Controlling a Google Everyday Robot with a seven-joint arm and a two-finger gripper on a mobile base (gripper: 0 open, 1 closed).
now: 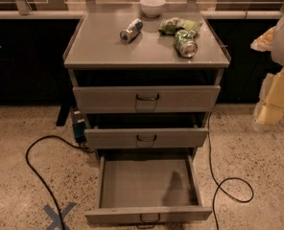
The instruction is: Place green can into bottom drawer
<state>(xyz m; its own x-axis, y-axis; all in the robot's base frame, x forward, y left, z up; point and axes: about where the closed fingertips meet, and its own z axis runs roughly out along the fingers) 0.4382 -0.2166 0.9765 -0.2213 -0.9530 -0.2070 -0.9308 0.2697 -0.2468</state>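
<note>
Farthest left, a black cable (36,166) looped over the speckled floor beside a blue tape cross (59,214), neither of them in my way. On the grey counter (99,47), a silver-and-blue can (131,30) lay on its side left of centre, with a white bowl (152,6) behind it at the back edge.

Below, the bottom drawer (132,181) stood pulled out toward me, its floor bare. The middle drawer above it was partly pulled out.

Right of centre, a crumpled green snack bag (173,26) touched the green can (185,43). The can lay on its side near the counter's front right corner, one shiny end facing me. Nothing held it.

At the far right edge were the pale shapes of my arm (276,90), beside the cabinet and well apart from the can. My jaws were somewhere in that mass. They were fully open.

I judged the reach had not begun, and the risks lay in the can's pose. Being round and on its side, it could roll off the nearby edge if I nudged it from the wrong side. The bag pressed against it could get caught in the grasp and be dragged along. The look-alike silver can invited a wrong pick. Releasing too high over the drawer could let the can bounce out.
</note>
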